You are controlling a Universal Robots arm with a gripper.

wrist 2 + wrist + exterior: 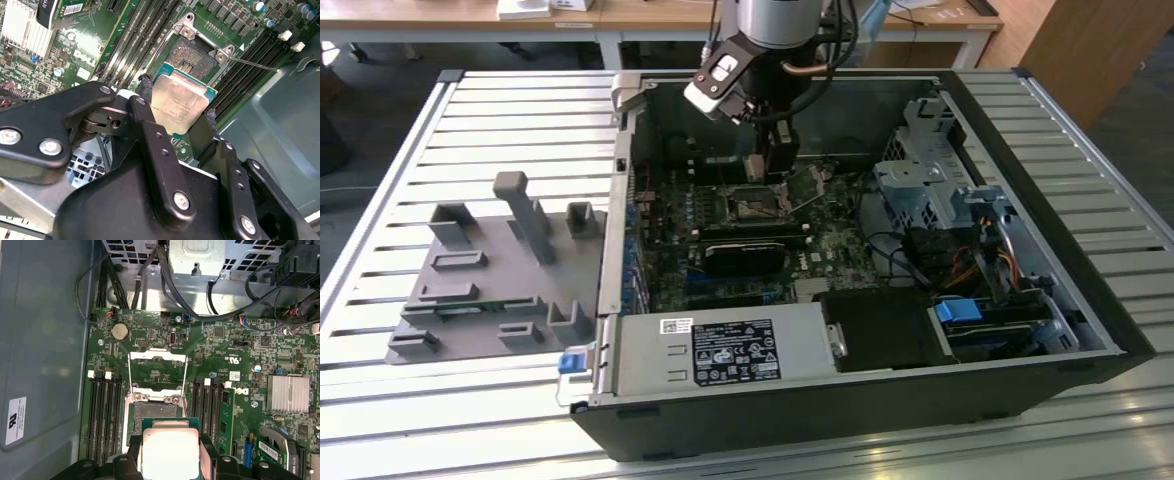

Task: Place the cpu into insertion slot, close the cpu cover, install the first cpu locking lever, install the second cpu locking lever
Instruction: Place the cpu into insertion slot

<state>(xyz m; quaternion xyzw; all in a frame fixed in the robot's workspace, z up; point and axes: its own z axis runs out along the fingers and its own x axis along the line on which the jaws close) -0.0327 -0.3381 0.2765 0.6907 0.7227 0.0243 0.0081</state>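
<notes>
End effector (177,111) clenched on the cpu (180,100), fingers (146,92) on two opposite edges. Cpu held flat, silvery top toward both wrist cameras, over one edge of the socket (155,412); the rest of the socket's contact field is uncovered. Cover (158,356) tipped open, off the socket. Thin lever (250,63) sticks out beside the socket. Exterior view: arm reaches down into the open case (881,410) on a slatted desk (480,110). Grey fixture (494,270) lies beside the case, at the exterior view's left.
</notes>
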